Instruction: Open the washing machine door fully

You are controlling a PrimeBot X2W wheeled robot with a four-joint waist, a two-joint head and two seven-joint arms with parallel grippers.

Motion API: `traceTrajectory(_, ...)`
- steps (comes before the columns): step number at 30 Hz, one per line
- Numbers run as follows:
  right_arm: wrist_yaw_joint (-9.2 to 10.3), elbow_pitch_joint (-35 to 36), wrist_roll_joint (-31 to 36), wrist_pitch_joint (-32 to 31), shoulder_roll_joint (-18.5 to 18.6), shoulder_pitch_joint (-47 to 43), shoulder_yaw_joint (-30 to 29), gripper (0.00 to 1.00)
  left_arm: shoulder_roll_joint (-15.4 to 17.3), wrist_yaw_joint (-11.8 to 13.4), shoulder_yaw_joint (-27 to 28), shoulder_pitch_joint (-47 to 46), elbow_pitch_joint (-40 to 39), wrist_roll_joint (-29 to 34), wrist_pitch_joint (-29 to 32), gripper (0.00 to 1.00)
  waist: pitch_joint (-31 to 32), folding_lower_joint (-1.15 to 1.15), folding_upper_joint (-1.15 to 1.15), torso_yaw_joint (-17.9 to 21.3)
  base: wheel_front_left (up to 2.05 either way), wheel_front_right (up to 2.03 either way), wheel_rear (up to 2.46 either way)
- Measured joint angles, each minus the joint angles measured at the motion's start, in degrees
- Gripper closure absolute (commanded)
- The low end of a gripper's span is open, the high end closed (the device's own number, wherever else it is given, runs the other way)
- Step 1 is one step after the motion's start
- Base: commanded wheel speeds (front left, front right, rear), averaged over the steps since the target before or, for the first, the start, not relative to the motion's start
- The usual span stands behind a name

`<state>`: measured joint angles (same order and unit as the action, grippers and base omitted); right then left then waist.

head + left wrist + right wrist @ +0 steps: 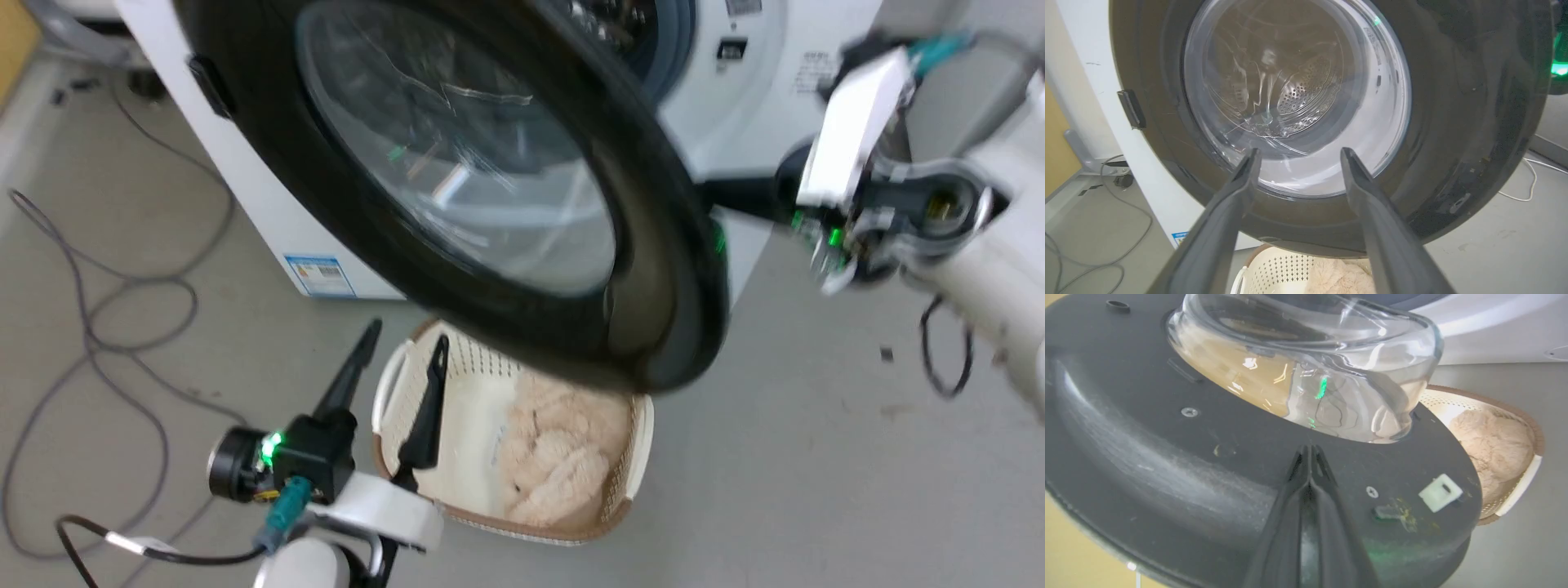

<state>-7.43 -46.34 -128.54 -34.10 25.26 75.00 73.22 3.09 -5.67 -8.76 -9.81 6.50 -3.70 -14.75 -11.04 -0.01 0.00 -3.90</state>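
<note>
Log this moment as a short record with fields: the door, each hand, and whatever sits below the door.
door: large round glossy black washing machine door with a bulging clear glass window, swung partly out from the white washing machine
left hand: open, empty, pointing at the door's outer face, apart from it
right hand: shut, fingers together at the door's inner face, beside the glass bulge
below door: cream perforated plastic basket holding fluffy beige fabric
</note>
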Motion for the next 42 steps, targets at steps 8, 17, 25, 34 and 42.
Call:
traceTrajectory(8,0.0,10.5,0.1,3.1,1.9,-12.0,0.1,1.0,0.3,0.0,-1.4,4.3,2.4,0.3,0.0,0.0,6.2,-0.01,0.0,-2.5,0.0,0.0,0.0)
traceTrajectory(17,0.0,22.2,-2.5,10.9,1.8,-19.7,0.1,1.0,1.5,1.0,-1.2,7.1,3.3,0.4,0.0,0.0,9.2,-0.01,0.0,-4.5,0.0,0.0,0.0)
traceTrajectory(25,0.0,27.2,-2.9,19.9,1.5,-24.5,-2.5,0.25,1.9,1.5,-1.1,7.4,3.3,0.0,0.0,0.0,9.1,0.0,0.0,-4.5,0.0,0.0,0.0)
traceTrajectory(34,0.0,31.0,-0.4,41.7,1.3,-39.6,-15.9,0.0,2.0,2.6,-0.4,7.9,3.5,-0.6,0.0,0.0,9.8,0.01,0.0,-2.9,0.0,0.0,0.0)
traceTrajectory(42,0.0,25.5,14.3,48.8,-0.7,-56.5,-38.1,0.0,2.6,3.5,0.5,8.4,3.6,-1.6,0.0,0.0,10.8,0.01,0.0,-0.6,0.0,0.0,0.0)
